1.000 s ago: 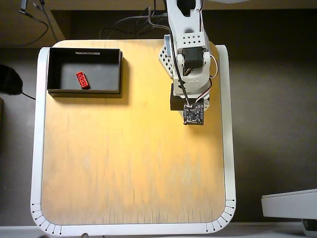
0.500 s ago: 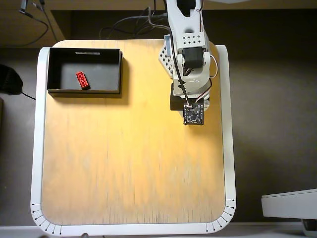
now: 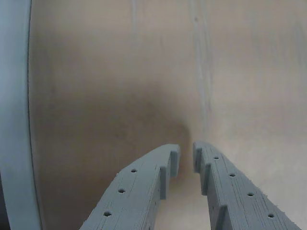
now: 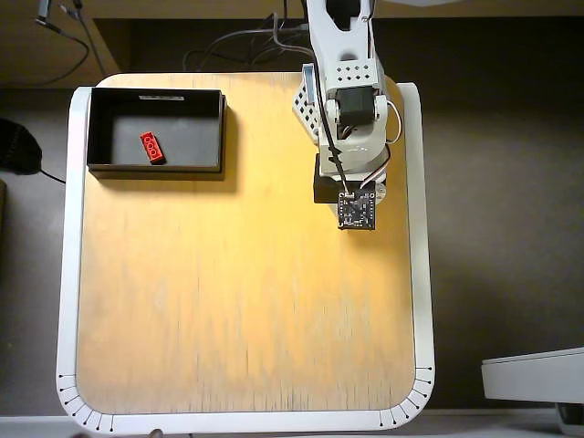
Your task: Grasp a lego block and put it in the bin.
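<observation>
You see lego block lying inside bin, upper left of overhead view. Jaws nearly together, empty, over bare tabletop.

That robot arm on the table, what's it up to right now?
Nothing is being handled at the moment. The red lego block already lies inside the black bin at the table's upper left in the overhead view. The arm is folded up near the table's far right side, well apart from the bin. In the wrist view its pincer holds nothing, with its fingers nearly together over bare wood.
</observation>
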